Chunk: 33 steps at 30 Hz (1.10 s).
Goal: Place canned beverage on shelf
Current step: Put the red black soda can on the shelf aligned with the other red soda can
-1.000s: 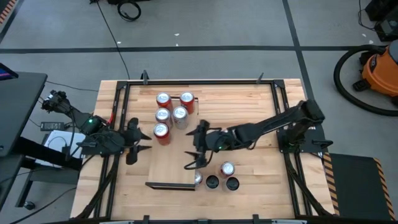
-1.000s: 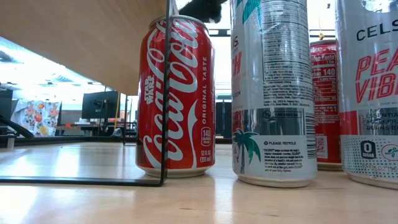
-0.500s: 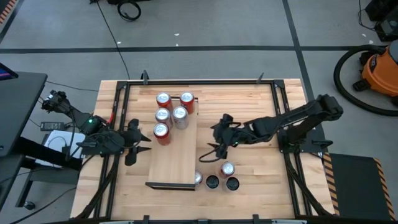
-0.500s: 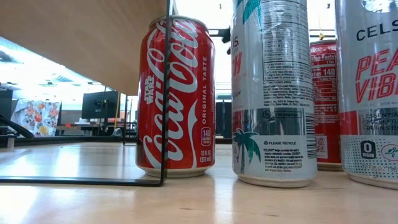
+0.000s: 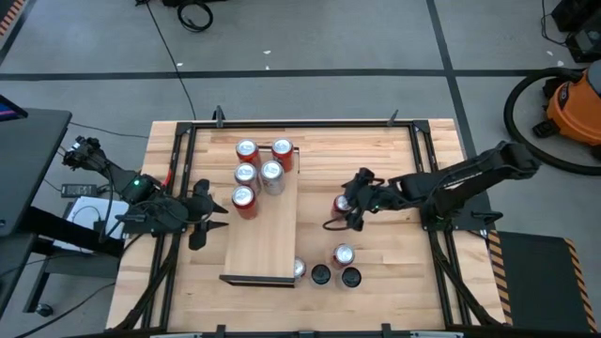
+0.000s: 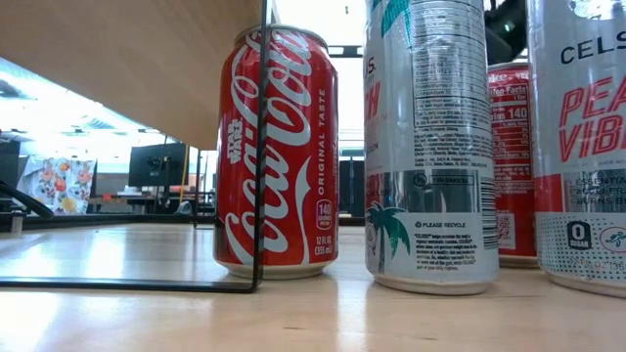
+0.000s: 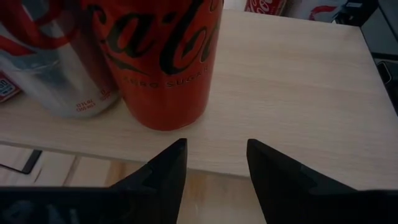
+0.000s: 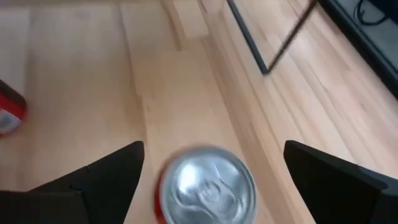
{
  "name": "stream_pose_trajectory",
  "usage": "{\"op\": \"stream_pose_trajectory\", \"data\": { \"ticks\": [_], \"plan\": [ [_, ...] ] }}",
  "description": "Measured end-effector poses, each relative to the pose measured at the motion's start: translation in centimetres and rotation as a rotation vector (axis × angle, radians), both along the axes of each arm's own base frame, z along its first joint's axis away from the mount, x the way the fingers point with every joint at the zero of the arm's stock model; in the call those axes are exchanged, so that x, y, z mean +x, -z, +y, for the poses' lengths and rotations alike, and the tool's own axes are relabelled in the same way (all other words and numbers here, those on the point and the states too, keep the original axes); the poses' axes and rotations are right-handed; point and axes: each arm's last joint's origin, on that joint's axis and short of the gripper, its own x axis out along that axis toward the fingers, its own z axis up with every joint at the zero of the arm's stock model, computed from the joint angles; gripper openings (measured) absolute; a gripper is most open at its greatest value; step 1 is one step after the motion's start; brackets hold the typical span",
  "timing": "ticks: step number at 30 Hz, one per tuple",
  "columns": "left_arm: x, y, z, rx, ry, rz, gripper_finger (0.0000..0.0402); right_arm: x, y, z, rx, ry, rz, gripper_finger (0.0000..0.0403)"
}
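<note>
Since a second earlier the right arm had drawn back from the shelf's right edge toward its own side of the table; the left arm had not shifted.

Far left: the left gripper sat level with the shelf's left edge, its two dark wedge-shaped fingers spread apart with nothing between them. Directly ahead of them stood a red can on the shelf, a silver can just beside it.

The shelf was a long pale plywood board, flat and smooth on top, carried on a thin black wire frame. Five cans clustered at its far end, red and silver, round lids up; the near half was bare wood.

Off the shelf's near right corner, on the butcher-block table, stood a silver-topped can, two dark-topped cans and a red can with a silver lid. From table height these read as tall glossy cylinders, one a red cola can behind the wire leg.

Right of the shelf: the right gripper hovered over a lone upright can on the table, well apart from the shelf. Its fingers were wide apart, one on each side of the silver pull-tab lid, not visibly touching it.
</note>
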Motion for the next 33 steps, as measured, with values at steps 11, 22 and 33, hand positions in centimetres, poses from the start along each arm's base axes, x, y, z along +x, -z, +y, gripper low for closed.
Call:
{"op": "stream_pose_trajectory", "data": {
  "ticks": [11,22,33],
  "plan": [
    [0.0,0.0,0.0,-0.019,-0.014,0.0,0.0178,-1.4,4.5,-1.2,0.044,-0.029,-0.081,0.0399],
    [0.0,0.0,0.0,-0.021,-0.016,0.0,0.0178,-2.5,6.7,-1.4,0.052,-0.071,-0.169,0.0388],
    [0.0,0.0,0.0,-0.033,-0.025,0.0,0.0178,-2.9,7.2,-1.1,0.074,-0.005,-0.26,0.0344]
  ]
}}
